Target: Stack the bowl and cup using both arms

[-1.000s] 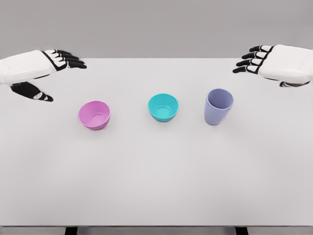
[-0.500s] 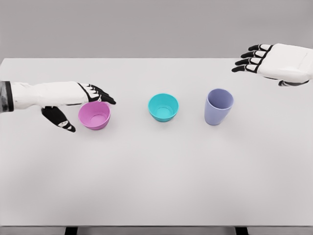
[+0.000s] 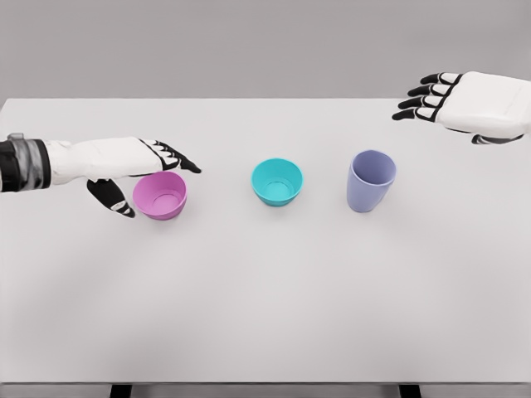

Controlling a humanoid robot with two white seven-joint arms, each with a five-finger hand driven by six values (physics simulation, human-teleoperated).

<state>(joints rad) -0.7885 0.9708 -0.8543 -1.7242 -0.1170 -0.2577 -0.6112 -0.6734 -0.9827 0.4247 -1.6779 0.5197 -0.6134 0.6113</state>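
The left arm comes in from the left side and lies flat and low. The left hand (image 3: 137, 166) is open. Its black fingers point to the right and its thumb points down toward the near side. The right hand (image 3: 465, 101) is up at the far right. It is open too, with its fingers spread a little and pointing left.

A bare simulated test scene, not a lived-in room: a plain white worktop (image 3: 265, 315) fills the view under flat, even light, and behind it stands a featureless grey wall (image 3: 249, 41) with no fittings. On the surface sit only smooth, single-coloured props, a pink bowl (image 3: 160, 195), a teal bowl (image 3: 277, 182) and a lilac cup (image 3: 371, 181). Dark legs (image 3: 120, 390) show under the near edge.
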